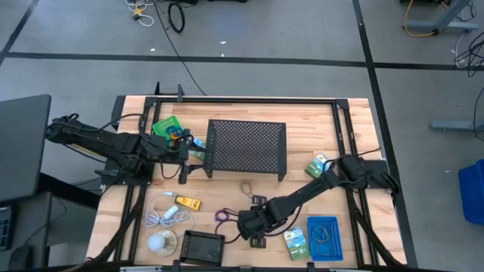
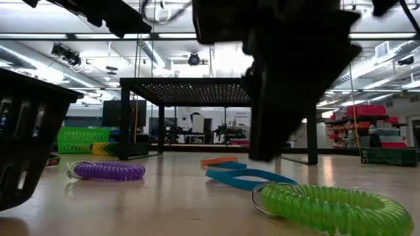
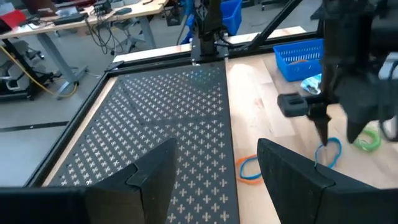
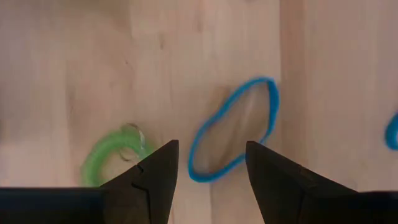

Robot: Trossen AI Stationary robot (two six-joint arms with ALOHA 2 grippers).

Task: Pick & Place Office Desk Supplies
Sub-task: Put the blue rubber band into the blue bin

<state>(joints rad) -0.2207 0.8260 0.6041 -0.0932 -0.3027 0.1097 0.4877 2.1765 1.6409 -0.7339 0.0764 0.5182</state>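
Note:
My right gripper [image 4: 208, 168] hangs open, pointing down, just above a flat blue loop [image 4: 231, 130] that lies on the wooden table; nothing sits between its fingers. A green coiled loop [image 4: 115, 155] with a metal ring lies beside it. In the low view the blue loop [image 2: 246, 177], the green coil [image 2: 331, 208], a purple coil [image 2: 108, 171] and an orange loop [image 2: 220, 160] lie flat under the dark gripper [image 2: 275, 141]. My left gripper [image 3: 217, 168] waits open at the left end of the black mesh shelf [image 1: 247, 146], holding nothing.
A blue tray [image 1: 325, 236] and a green-blue packet [image 1: 296, 242] lie near the front right, another packet [image 1: 319, 166] beside the right arm. A yellow block [image 1: 187, 202], white cable [image 1: 166, 217], white ball [image 1: 161, 242] and black tray [image 1: 203, 245] lie front left.

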